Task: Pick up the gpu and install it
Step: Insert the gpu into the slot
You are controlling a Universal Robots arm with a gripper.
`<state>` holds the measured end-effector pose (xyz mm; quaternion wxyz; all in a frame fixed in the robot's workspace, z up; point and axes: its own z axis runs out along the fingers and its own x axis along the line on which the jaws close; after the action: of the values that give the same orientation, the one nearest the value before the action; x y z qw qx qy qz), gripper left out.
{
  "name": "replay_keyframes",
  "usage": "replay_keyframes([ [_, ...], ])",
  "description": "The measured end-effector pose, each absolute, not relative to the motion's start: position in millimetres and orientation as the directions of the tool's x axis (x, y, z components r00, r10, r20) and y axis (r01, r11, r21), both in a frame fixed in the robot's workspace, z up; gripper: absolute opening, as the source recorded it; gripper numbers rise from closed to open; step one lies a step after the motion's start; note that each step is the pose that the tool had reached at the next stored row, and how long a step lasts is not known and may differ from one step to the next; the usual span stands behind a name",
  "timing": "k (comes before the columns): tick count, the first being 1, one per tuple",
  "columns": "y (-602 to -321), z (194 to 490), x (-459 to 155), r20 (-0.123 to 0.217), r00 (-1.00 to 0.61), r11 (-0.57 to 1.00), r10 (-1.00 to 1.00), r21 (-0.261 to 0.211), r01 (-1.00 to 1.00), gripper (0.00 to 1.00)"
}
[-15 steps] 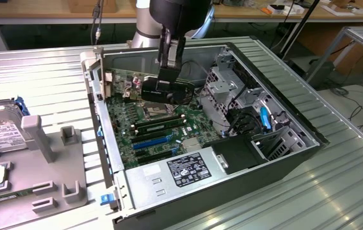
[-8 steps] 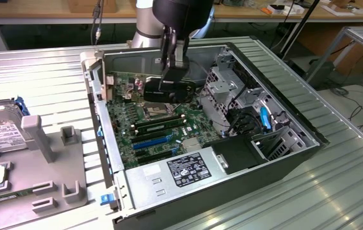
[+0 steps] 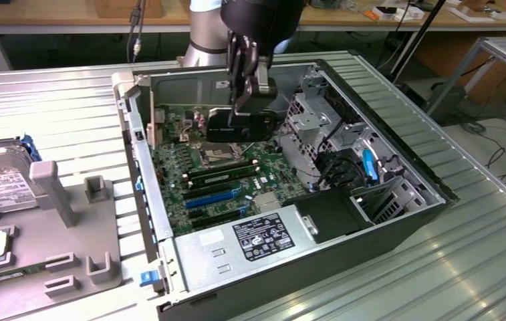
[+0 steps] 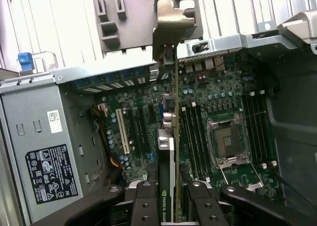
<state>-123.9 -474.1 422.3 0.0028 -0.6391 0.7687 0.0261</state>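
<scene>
Inside the open computer case (image 3: 402,134) on the bench (image 3: 57,87), the hand (image 3: 250,101) hangs over the motherboard (image 3: 234,175), clenched on the gpu (image 4: 167,137). In the wrist view the card runs edge-on away from the two fingers (image 4: 146,206), which pinch its faces near one end. Its silvery bracket (image 4: 173,18) is at the far end, toward the case's rear wall. In the exterior view the card appears as a dark block under the hand, above the CPU socket (image 4: 228,141) and apparently clear of the board.

The step in hand looks like lining the card up with an expansion slot. From the wrist view, the card's edge lies between the memory slots (image 4: 190,137) and the expansion slots (image 4: 138,132), so I judge it sits to one side of its target rather than over it.

Doing this well means holding the card square to the board and parallel to the slot. The bracket should be aimed at the opening in the rear wall. The grip is narrow and at one end, so the far end could swing. Any tilt there would make the connector edge meet the slot crookedly. Whether the lower edge touches anything cannot be told.
</scene>
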Motion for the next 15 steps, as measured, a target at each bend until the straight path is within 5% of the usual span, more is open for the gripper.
replay_keyframes([
  [15, -474, 422, -110, -0.039, -0.024, 0.023, -0.999, 0.037, -0.999, 0.27],
])
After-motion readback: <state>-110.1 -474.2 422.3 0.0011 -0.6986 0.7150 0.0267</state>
